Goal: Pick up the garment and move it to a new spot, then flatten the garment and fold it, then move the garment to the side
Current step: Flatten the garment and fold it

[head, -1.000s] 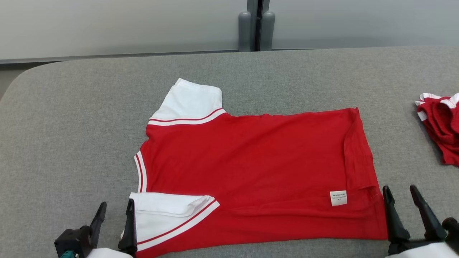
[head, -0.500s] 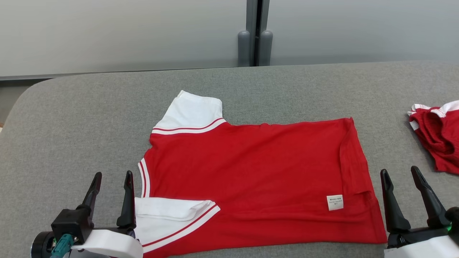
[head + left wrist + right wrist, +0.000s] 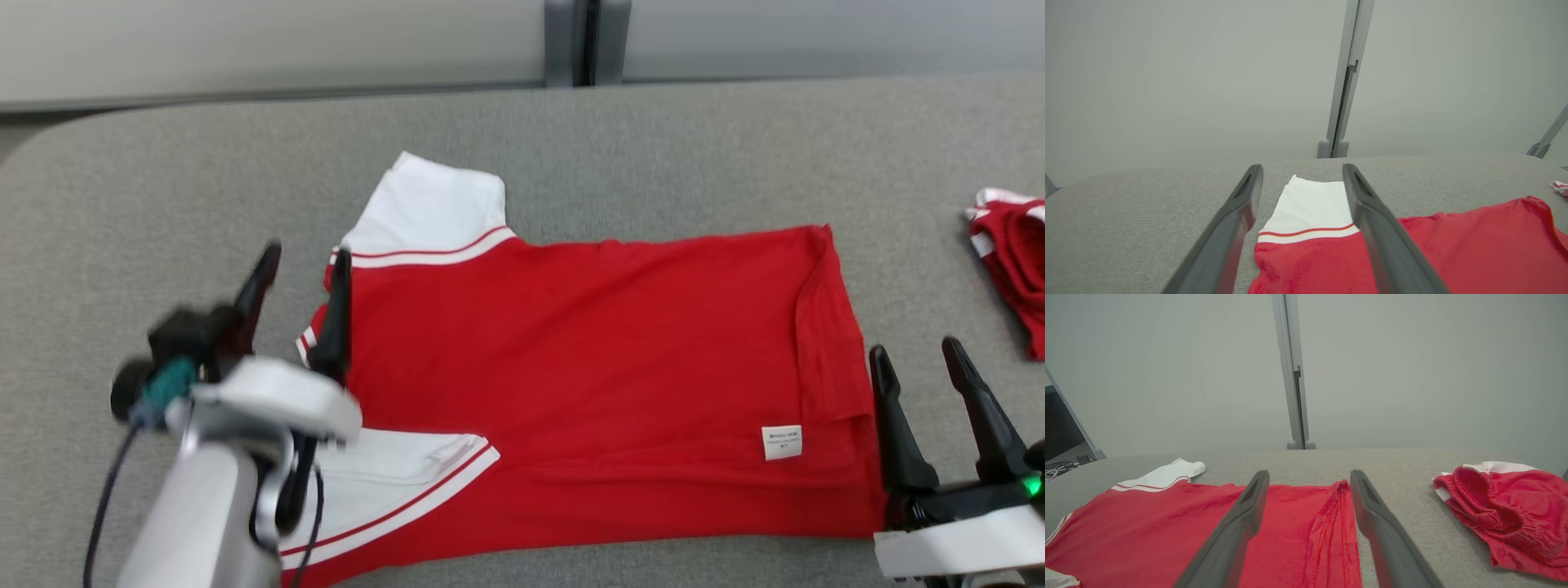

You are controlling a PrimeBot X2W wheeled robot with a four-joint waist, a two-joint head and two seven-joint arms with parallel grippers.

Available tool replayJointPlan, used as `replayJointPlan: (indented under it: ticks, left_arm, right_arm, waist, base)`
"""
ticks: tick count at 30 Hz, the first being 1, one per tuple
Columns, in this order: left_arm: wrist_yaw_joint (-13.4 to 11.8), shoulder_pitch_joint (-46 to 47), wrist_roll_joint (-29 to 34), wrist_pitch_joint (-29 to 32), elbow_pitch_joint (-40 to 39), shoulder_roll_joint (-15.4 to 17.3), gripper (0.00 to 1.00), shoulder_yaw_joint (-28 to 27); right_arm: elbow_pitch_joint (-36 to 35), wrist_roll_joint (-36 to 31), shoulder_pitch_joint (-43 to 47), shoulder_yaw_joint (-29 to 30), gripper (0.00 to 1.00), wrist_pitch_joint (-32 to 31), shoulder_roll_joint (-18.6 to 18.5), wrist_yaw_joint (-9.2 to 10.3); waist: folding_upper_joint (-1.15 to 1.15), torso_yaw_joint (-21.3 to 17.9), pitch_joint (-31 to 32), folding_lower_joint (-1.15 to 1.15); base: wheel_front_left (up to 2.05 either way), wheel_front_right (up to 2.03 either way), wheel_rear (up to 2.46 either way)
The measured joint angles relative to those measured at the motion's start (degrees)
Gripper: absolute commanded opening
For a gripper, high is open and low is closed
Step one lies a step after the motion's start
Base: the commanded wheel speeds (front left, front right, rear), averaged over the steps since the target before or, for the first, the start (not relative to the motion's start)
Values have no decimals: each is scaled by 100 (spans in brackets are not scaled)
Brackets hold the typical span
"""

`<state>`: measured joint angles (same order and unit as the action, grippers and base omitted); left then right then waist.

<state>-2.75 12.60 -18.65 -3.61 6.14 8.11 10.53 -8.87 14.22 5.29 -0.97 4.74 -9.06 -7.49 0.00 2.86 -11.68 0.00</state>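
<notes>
I hold L gripper point(image 3: 306, 255), jaws spread, aimed at far white sleeve point(image 3: 437, 208) of red tee point(image 3: 588, 359) for fold; R gripper point(image 3: 914, 351) spread beside hem point(image 3: 841, 343), ready.

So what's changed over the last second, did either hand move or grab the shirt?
The left hand has moved forward along the neck edge of the shirt, from beside the near sleeve toward the far sleeve, open and holding nothing. The head camera also shifted. The right hand stays open by the hem corner. The shirt lies flat as before, and the second red garment is untouched.
</notes>
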Motion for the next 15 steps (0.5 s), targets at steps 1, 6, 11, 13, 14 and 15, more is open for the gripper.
replayJointPlan:
  ticks: [1,6,11,13,14,15]
  left_arm:
    - [60,315,-18,58,145,-14,100,38]
    - [376,1914,-92,327,1102,-76,100,156]
    - [583,3316,-178,635,2863,62,100,97]
    - [637,3671,-189,724,3452,133,100,113]
    - [675,3829,-190,746,3726,164,100,109]
    - [689,3975,-193,770,3972,193,100,109]
  right_arm:
    - [-29,1,-84,-24,100,-13,-9,0]
    - [-102,-5,-482,-172,100,-9,-86,-1]
    - [51,16,-917,-469,100,94,-102,-1]
    - [114,37,-1021,-553,100,149,-99,-1]
    - [153,43,-1066,-577,100,181,-100,-1]
    - [192,57,-1113,-619,100,190,-100,0]
  waist:
    - [0,-7,-107,0]
    - [0,-111,-708,0]
    - [0,-401,-1351,0]
    - [0,-551,-1491,0]
    - [0,-627,-1553,0]
    - [0,-698,-1610,0]
  base:
    - [0,0,0]
    - [0,0,0]
    - [0,0,0]
    - [0,0,0]
    - [0,0,0]
    - [0,0,0]
